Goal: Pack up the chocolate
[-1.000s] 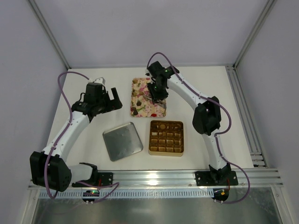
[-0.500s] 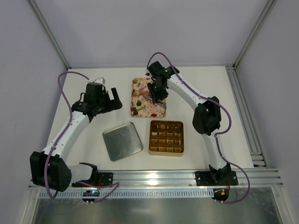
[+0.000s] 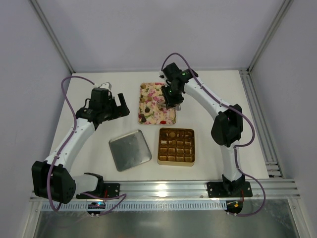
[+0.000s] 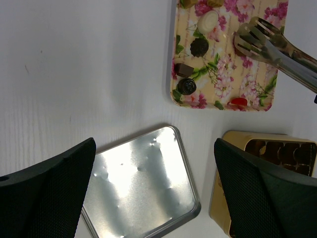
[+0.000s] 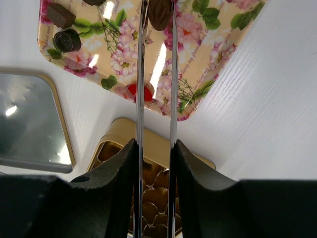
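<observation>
The chocolate lies on a floral tray: a dark round, a brown square, another dark round, a white piece and a red one. My right gripper is shut on metal tongs. The tongs' tips pinch a brown chocolate above the tray's right part. In the top view this gripper is over the tray. My left gripper is open and empty, to the left of the tray. The gold box with grid cells sits in front of the tray.
A silver tin lid lies left of the gold box, under my left gripper's view. The box and the lid also show in the right wrist view. Cage walls and a rail bound the white table.
My right arm has shifted a little to the right over the tray, carrying the tongs with it. The left arm has not moved.
</observation>
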